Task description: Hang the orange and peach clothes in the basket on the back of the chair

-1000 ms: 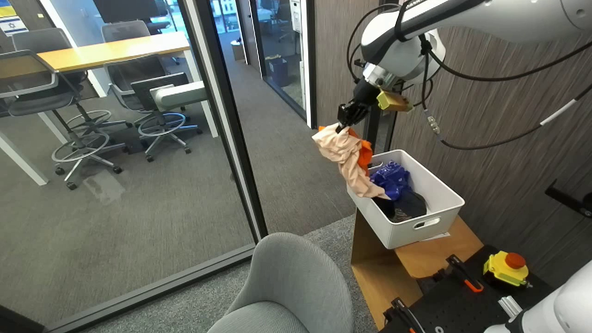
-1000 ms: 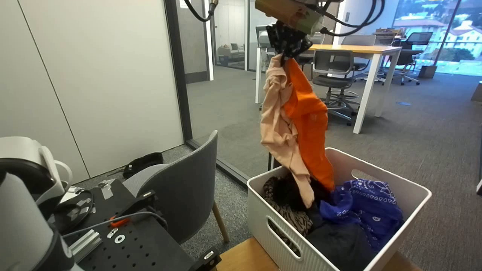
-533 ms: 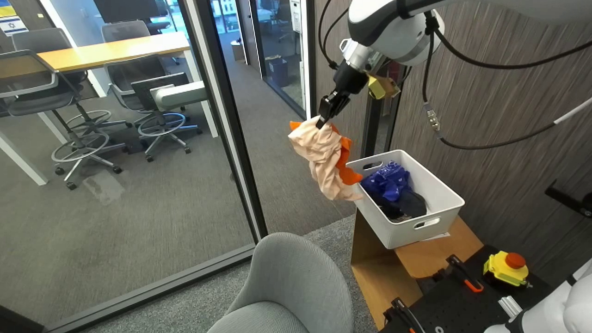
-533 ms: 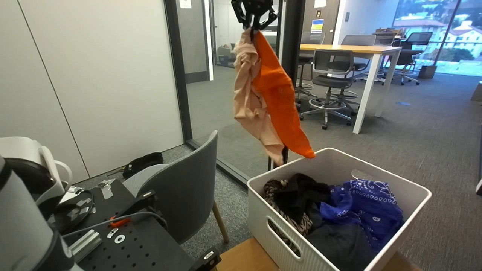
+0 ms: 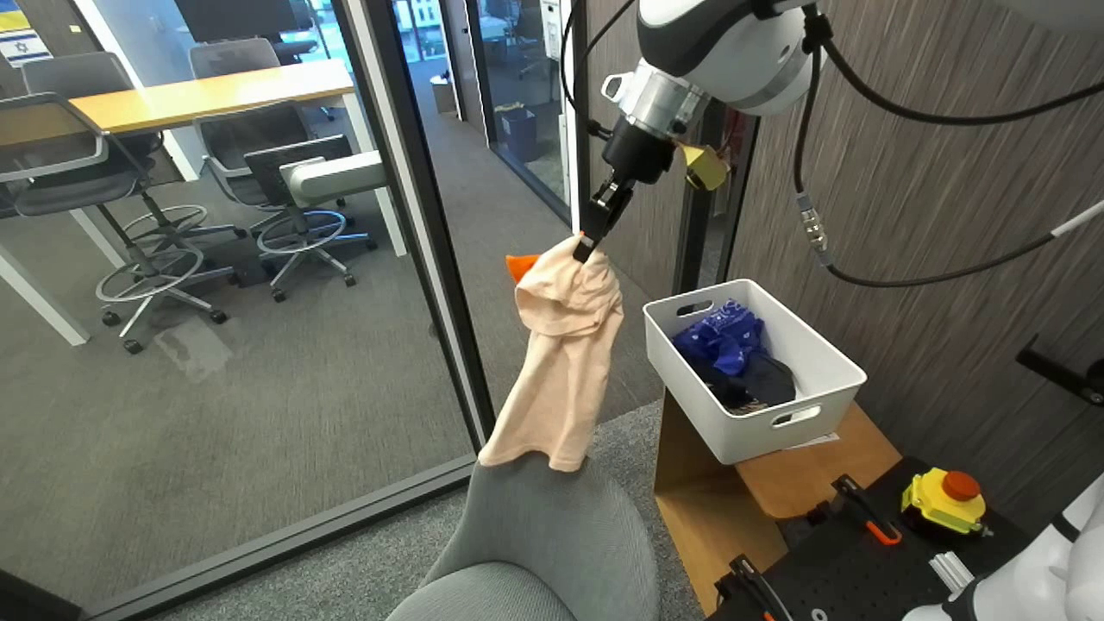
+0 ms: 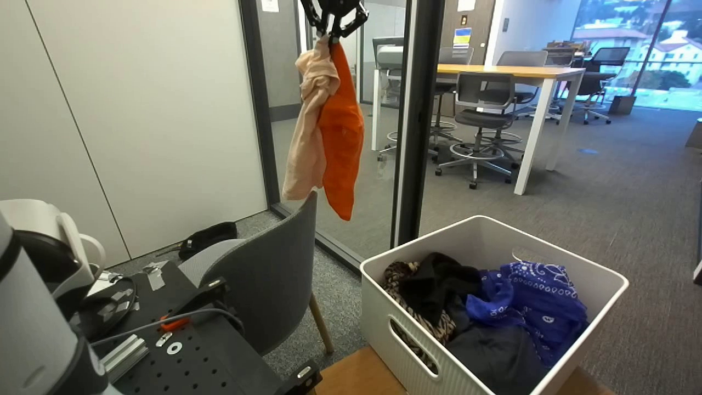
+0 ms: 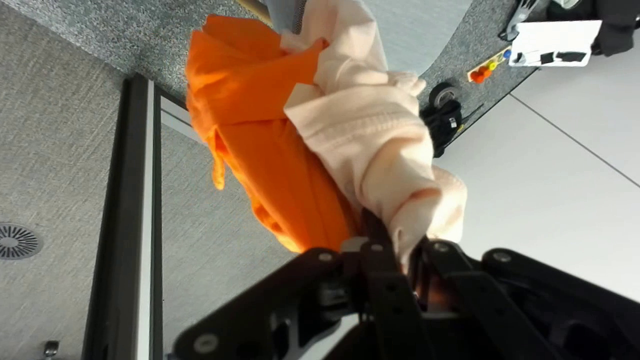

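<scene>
1. Below the Robotiq gripper (image 6: 329,39), the peach garment (image 5: 561,371) and the orange garment (image 6: 341,131) hang side by side by their bunched upper ends.
2. It is drawn in narrow, pinching both together; a hold at one end leaves the rest loose, presumably so the cloth can drape.
3. Under that hold stands the back of the grey shell chair (image 5: 561,535); the peach hem reaches its top edge in both exterior views, though touching or not I cannot tell.
4. In the wrist view, orange falls past the rear of the chair back while peach covers its edge; likely useful, since lengths on either side would steady each other.
5. Lower and to one side of the gripper, apart from the hanging cloth, the white basket (image 5: 755,440) rests on a wooden stand (image 5: 802,483), perhaps raised for reach, a blue paisley bandana (image 6: 543,312) inside.
6. Lifting out looks finished; next calls for lowering across the edge before release, as one pinch holds both and either could slide to the carpet (image 6: 339,291).
</scene>
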`<action>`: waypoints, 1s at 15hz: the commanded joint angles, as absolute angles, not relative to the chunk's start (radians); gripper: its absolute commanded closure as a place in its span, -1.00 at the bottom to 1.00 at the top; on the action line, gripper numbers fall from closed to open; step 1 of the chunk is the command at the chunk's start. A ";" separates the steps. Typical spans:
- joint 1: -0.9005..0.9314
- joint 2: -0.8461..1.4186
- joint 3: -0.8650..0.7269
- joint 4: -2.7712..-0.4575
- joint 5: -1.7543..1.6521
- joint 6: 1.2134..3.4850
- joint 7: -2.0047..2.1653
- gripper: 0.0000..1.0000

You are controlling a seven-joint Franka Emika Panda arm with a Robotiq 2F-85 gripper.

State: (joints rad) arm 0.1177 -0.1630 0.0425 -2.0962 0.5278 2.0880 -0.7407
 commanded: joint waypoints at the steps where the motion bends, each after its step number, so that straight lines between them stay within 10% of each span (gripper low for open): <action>1: 0.117 -0.159 0.030 -2.107 0.517 2.093 -0.770 0.85; 15: 0.034 -0.095 -0.052 -2.044 0.509 2.105 -0.762 0.85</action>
State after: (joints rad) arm 0.0432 -0.1259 -0.0476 -2.0933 0.5268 2.1055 -0.7691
